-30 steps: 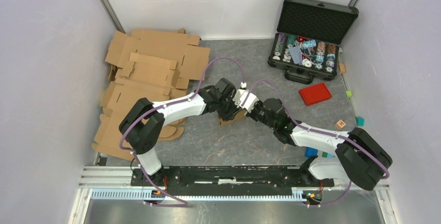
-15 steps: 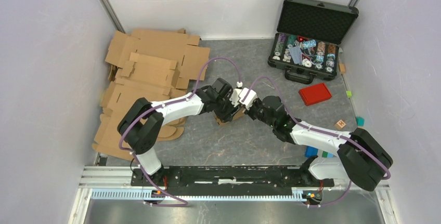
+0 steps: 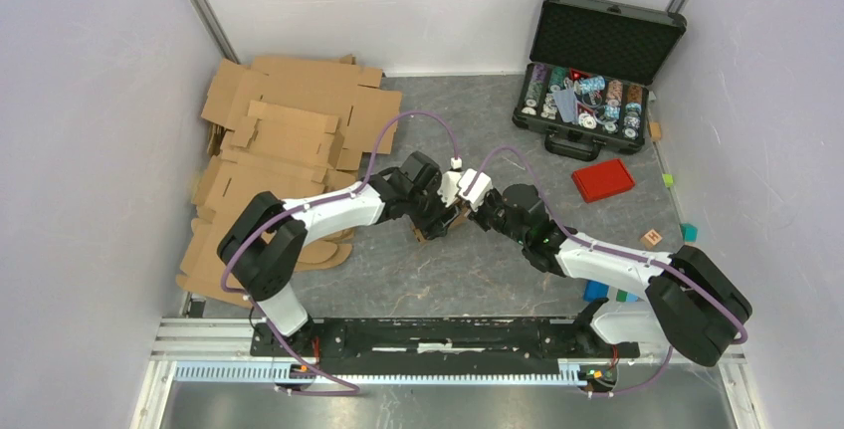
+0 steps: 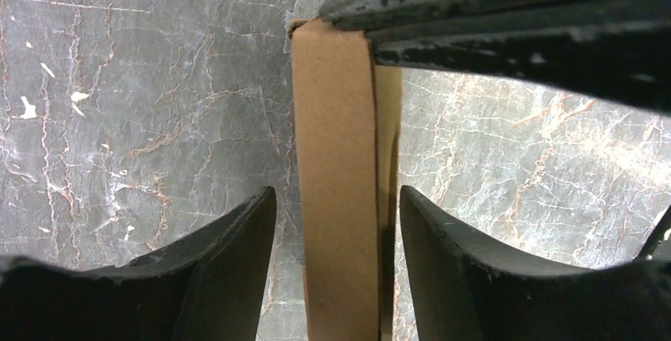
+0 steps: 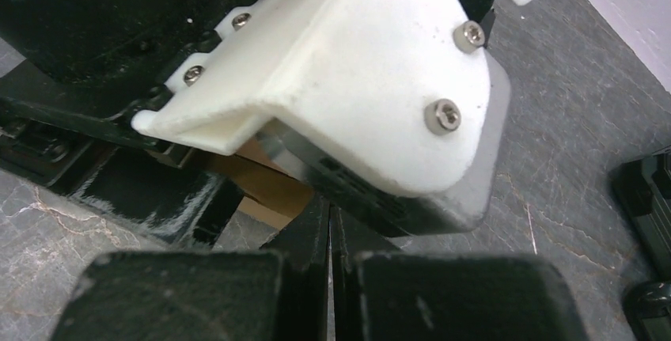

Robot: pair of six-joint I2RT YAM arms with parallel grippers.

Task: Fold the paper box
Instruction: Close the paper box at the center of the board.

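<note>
Two pairs of jaws: the paper box (image 4: 332, 119) stands between the open, empty left jaws, the shut right jaws at its far end, best steadying it there before the left closes.

Top external: high over near edge, looking down and far across whole table (image 3: 448, 280). Left wrist: slanting down, very close on paper box (image 4: 336, 183). Right wrist: jammed against white camera mount (image 5: 356, 64). Common to all three: the box.
</note>
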